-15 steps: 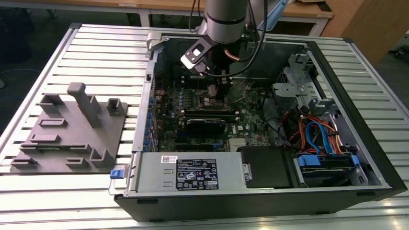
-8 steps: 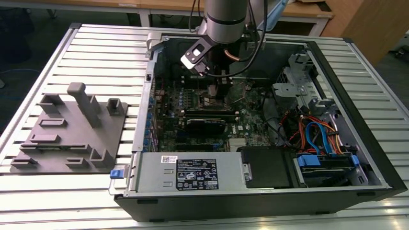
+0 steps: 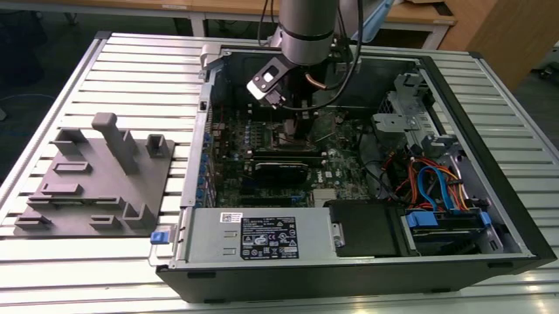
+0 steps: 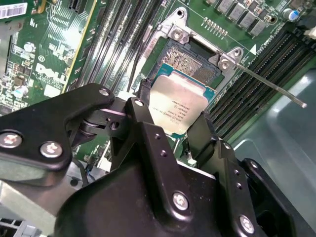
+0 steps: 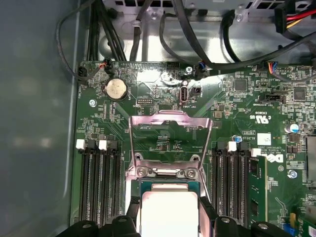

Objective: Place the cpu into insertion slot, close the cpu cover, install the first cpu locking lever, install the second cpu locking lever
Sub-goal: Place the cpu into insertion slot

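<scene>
Lab: slatted metal bench (image 3: 131,72), opened computer (image 3: 349,282).

cpu (image 4: 181,104) edges behind end effector (image 4: 169,114)

Exterior view of the work area. A table (image 3: 131,65) of ribbed, pale-grey metal slats spans the foreground and runs out past both side edges. Beyond its far edge stands a desk (image 3: 227,8) with a light wooden top, and a wooden cabinet panel (image 3: 493,29) stands at the exterior view's far right. Dark floor (image 3: 44,46) shows at the far left. Lighting is even and diffuse, leaving a soft sheen on the slats.
</scene>
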`<state>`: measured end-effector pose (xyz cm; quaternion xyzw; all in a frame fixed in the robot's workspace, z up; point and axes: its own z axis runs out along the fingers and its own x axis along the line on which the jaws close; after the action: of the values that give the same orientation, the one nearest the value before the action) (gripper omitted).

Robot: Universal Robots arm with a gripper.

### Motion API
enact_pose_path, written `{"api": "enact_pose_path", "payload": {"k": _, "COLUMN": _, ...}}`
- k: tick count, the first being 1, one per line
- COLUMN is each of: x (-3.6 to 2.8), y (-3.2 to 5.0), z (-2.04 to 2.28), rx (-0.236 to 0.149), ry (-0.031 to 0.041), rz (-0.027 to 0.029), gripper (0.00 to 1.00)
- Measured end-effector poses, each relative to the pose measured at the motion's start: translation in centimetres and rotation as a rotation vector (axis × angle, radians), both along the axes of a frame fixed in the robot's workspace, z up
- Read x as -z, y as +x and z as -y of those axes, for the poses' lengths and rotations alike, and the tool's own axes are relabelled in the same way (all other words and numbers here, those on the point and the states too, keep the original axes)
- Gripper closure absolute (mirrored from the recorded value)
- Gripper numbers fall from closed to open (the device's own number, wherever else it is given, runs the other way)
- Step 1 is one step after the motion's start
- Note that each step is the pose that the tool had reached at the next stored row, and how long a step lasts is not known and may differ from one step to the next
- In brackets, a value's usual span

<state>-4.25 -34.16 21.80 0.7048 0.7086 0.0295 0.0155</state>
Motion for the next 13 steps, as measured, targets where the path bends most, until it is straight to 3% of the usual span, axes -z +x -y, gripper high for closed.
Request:
{"api": "enact_pose_path", "payload": {"k": 6, "x": 0.51, "y": -0.27, "z": 0.00, "rx": 0.000, "ry": 0.0001, "rz": 0.0001, "gripper": 0.46}}
{"api": "enact_pose_path", "payload": {"k": 13, "x": 0.63, "y": -0.32, "z": -0.01, "rx": 0.000, "ry": 0.0005, "rz": 0.0003, "gripper": 0.46}}
